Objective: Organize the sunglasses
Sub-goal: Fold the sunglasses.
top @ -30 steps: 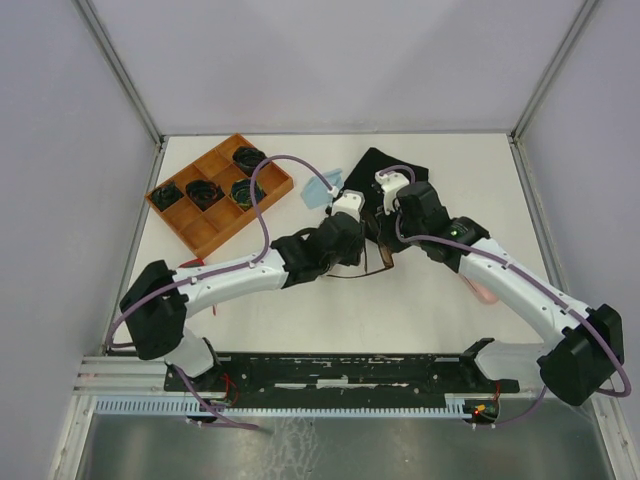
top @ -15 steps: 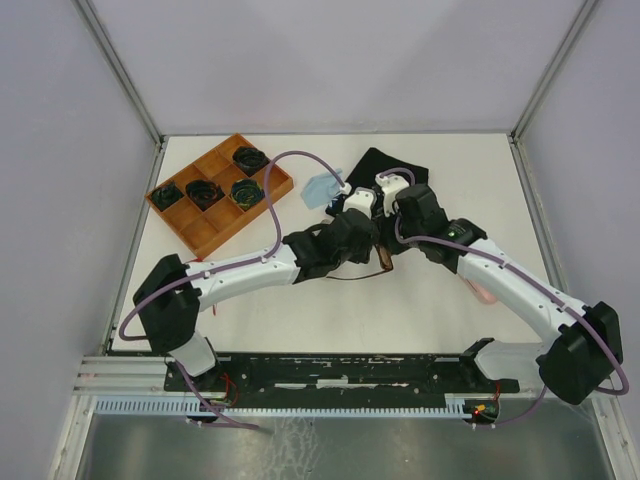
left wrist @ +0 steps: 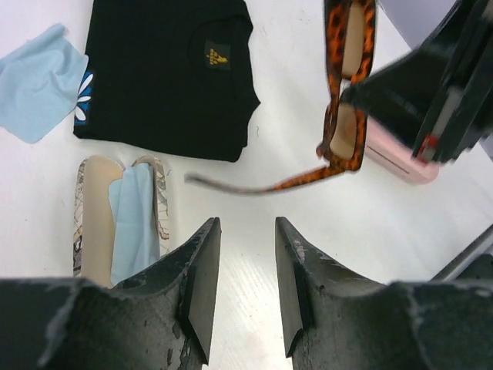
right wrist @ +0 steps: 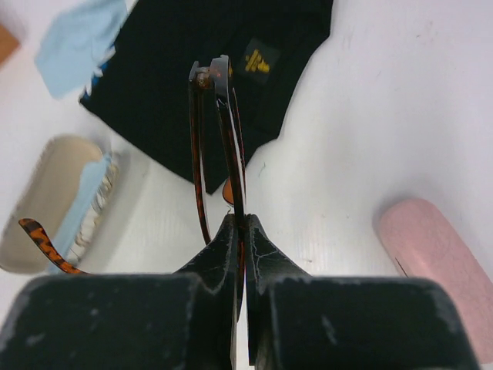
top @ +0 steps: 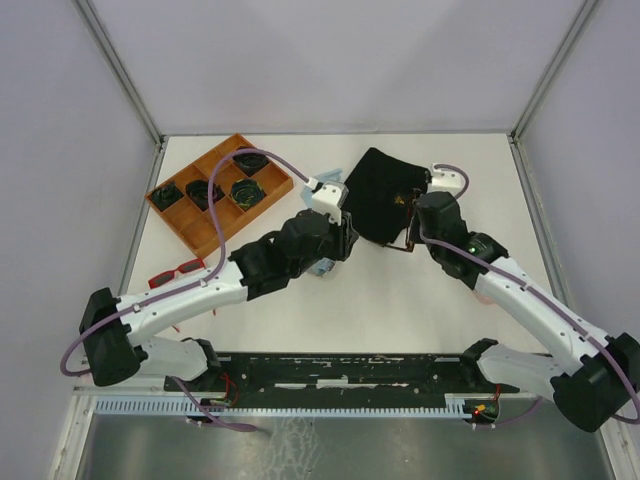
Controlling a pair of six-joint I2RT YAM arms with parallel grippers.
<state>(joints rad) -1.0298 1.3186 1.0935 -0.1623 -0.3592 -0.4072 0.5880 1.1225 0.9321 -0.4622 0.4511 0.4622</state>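
Top view, red sunglasses (top: 178,270): chunky red plastic frame, flat on the white table (top: 400,310) at the left, just beside the left arm (top: 200,290).
Top view, brown sunglasses (top: 405,240): thin frame at the tip of the right arm (top: 520,295), at the near right edge of the black pouch (top: 380,195); well apart from the red pair.
Top view, tray (top: 205,232): orange, gridded; dark coils in several cells.
Right wrist, right gripper (right wrist: 239,225): black fingers pinched together on the brown sunglasses' frame, held edge-on.
Right wrist, frame: tortoiseshell, orange and black; one temple swung out to the lower left.
Right wrist, pink case (right wrist: 431,254): smooth rounded oblong, closed, lower right.
Left wrist, left gripper (left wrist: 245,231): scuffed matte black fingers, parted with a clear gap, nothing between them.
Left wrist, patterned case (left wrist: 88,208): open clamshell, beige lining, folded cloth (left wrist: 135,220) inside; left of the fingers.
Left wrist, pouch: soft flat fabric, small yellow logo; loose blue cloth (left wrist: 35,81) touching its left edge.
Left wrist, lenses: rectangular, tinted brown, upper right.
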